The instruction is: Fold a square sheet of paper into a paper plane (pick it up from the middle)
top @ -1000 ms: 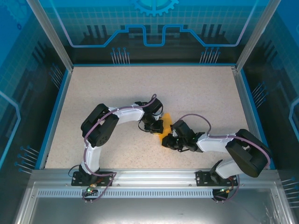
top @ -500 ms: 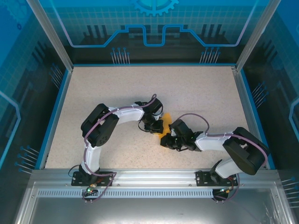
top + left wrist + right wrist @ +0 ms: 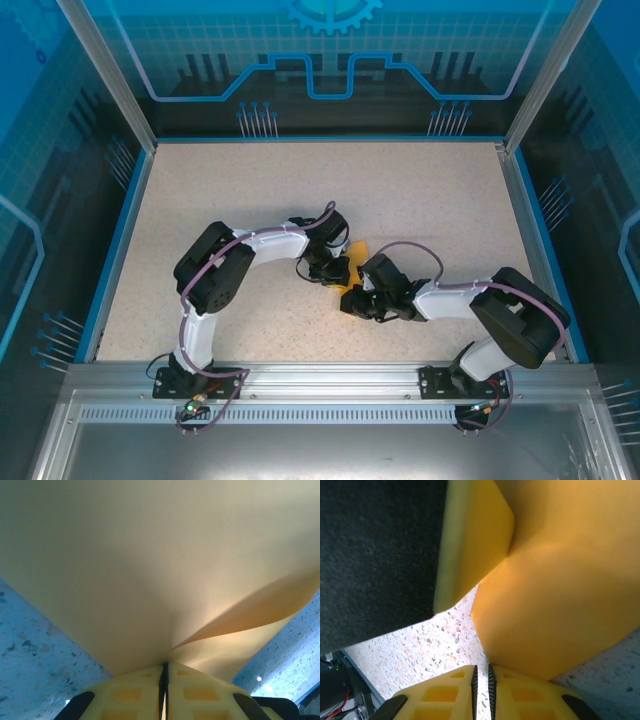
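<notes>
- Two grippers, only the left one clamped. The left gripper (image 3: 164, 672) has its yellow pads squeezed together on an edge of the square sheet of paper (image 3: 150, 565), with basically no gap between the jaws.
- The right gripper (image 3: 481, 676) is slightly open beside the orange sheet, with only a sliver showing between the jaws.
- From above, both sit near the middle of the table (image 3: 420, 190), a bit toward its near edge. The left one is slightly farther from that edge, and they're really close together.
- The paper is at that same spot on the table, mostly hidden under the two wrists, with just a few orange bits poking out. It's not a flat square any more: the left wrist view shows a flap curling away. I can't tell if it's resting on the table or held just off it.
- What worries me: the left grip looks like it's right at the paper's edge. If that arm pulls away even a little, thin paper like this could tear or slip out of the pinch.
- If the arms push toward each other instead, the sheet could buckle and pick up a crease in the wrong place, which would wreck the dart's centre line.
- The wrists are also close enough that a small twist could knock the fingers together.
</notes>
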`<act>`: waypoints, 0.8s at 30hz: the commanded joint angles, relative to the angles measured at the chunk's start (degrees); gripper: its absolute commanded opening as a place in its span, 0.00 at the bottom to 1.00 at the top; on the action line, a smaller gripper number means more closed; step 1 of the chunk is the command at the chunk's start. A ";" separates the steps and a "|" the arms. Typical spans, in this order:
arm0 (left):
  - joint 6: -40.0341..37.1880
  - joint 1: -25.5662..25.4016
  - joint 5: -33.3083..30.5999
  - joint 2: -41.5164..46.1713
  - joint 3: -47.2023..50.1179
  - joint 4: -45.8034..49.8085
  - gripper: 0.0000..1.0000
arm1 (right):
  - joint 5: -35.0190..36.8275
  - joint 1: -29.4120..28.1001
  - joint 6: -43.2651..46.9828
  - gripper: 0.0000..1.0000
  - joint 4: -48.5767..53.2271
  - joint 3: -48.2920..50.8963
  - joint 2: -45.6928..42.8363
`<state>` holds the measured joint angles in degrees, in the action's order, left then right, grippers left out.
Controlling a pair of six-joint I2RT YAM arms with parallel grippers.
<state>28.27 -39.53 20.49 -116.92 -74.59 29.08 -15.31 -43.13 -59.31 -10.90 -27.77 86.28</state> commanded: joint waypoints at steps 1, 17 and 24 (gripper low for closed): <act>-1.46 -0.31 -8.84 -8.48 3.16 2.01 0.11 | -0.45 -1.82 2.66 0.17 5.77 -1.67 0.10; -1.99 -0.32 -9.25 -8.67 2.61 2.73 0.11 | -2.39 -3.23 4.83 0.17 12.57 -4.47 0.09; -1.73 -0.39 -8.72 -7.98 2.99 1.96 0.11 | -2.49 5.65 8.25 0.17 14.39 -6.42 -7.14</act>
<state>27.88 -39.53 20.51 -117.43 -75.61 30.20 -16.56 -41.45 -53.23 2.13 -33.06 80.44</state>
